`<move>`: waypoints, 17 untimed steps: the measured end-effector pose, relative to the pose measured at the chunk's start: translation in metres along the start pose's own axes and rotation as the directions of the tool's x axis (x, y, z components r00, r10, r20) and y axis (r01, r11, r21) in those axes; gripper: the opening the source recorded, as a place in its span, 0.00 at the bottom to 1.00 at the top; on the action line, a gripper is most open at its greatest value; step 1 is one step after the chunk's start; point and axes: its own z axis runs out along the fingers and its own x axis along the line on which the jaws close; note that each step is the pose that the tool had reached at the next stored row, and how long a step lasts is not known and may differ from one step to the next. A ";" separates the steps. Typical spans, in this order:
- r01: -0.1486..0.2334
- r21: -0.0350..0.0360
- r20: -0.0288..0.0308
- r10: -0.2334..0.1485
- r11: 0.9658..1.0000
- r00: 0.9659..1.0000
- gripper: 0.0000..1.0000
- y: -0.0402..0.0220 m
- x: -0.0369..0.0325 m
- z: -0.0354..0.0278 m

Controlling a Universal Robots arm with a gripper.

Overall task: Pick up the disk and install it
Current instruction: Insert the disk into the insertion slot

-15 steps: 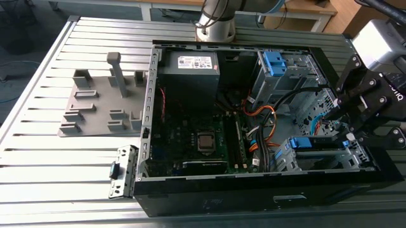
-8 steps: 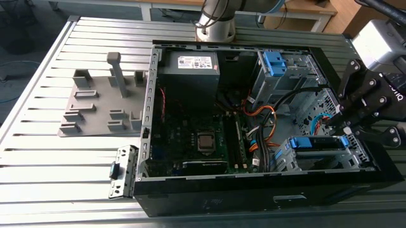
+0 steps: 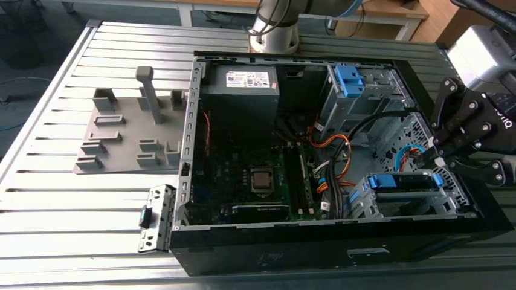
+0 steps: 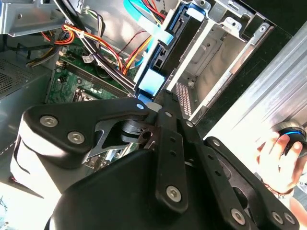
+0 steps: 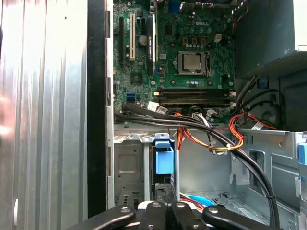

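Disk [image 3: 409,183] in drive cage [image 3: 403,204], robot arm [image 3: 484,57] close beside its blue bracket [image 3: 379,181]

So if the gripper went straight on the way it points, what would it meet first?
Most likely the disk: its blue bracket end sits just ahead of the gripper, in the cage. Depth is unclear; they may already touch.

Robotics workshop: opened computer case [image 3: 322,257] lying on slatted aluminium bench [image 3: 81,208].
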 end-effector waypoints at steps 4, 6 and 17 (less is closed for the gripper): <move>0.000 0.000 0.000 0.000 1.000 1.000 0.11 0.0000 0.0000 0.0001; 0.000 0.000 0.000 0.000 1.000 1.000 0.11 0.0000 0.0000 0.0002; 0.000 -0.004 0.000 0.000 1.000 1.000 0.11 -0.0332 0.0013 0.0140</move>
